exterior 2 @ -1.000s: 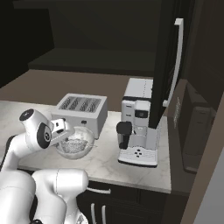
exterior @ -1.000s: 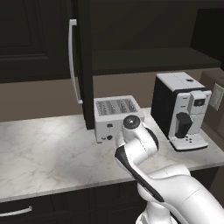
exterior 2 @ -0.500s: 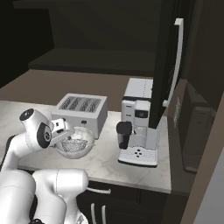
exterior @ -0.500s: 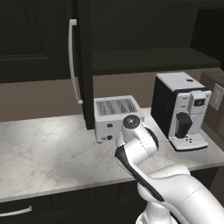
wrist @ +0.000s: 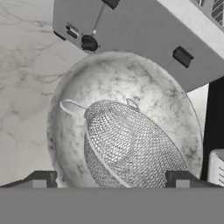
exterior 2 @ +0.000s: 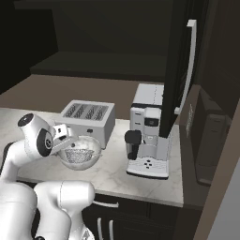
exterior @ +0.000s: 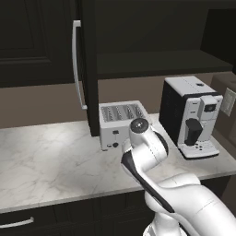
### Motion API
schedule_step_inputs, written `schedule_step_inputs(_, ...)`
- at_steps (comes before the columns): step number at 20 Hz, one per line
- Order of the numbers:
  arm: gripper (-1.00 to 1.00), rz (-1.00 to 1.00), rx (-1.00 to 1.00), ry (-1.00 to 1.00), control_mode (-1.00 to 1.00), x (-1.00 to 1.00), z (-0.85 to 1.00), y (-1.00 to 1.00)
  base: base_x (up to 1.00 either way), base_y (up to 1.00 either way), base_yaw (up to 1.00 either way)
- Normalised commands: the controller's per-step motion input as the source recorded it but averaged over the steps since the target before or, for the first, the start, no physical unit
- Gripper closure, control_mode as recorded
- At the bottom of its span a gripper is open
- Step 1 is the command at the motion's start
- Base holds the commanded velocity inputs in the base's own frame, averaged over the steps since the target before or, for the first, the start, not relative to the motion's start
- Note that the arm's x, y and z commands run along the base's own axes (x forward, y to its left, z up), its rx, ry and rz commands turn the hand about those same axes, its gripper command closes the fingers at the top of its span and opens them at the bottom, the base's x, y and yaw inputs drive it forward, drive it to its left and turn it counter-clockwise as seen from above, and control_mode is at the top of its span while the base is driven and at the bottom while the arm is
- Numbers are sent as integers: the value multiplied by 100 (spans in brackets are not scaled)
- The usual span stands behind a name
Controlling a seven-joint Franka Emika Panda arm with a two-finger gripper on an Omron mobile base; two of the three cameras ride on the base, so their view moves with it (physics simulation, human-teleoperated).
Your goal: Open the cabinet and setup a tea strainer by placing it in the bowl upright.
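Pincer [wrist: 110,180] spread wide, tips either side of the strainer [wrist: 131,148] w/o touching — nothing held. Strainer sits inside the bowl [wrist: 170,100], mesh cup facing up, handle resting on the rim. Bowl on the marble counter [exterior 2: 117,171] just in front of the toaster [exterior 2: 89,117], coffee machine [exterior 2: 147,136] nearby. Cabinet [exterior: 85,69] door stands open.

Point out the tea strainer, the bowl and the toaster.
tea strainer [wrist: 131,148], hand view, on its mesh basket.
bowl [wrist: 144,83], hand view, on its inner wall.
toaster [exterior 2: 89,117], right base view, on its top.
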Motion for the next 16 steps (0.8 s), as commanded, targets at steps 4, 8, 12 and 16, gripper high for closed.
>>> schedule_step_inputs(4, -100, -1, 3, -9, -100, -41, 78, 0, 0, 0, 0)
schedule_step_inputs(8, -100, -2, 11, -7, -100, -53, 69, 0, 0, 0, 0)
schedule_step_inputs(12, -100, -3, 18, -3, -100, -60, 65, -8, 0, 0, 0)
schedule_step_inputs(16, -100, -7, 22, 0, -100, -55, 67, -34, 0, 0, 0)
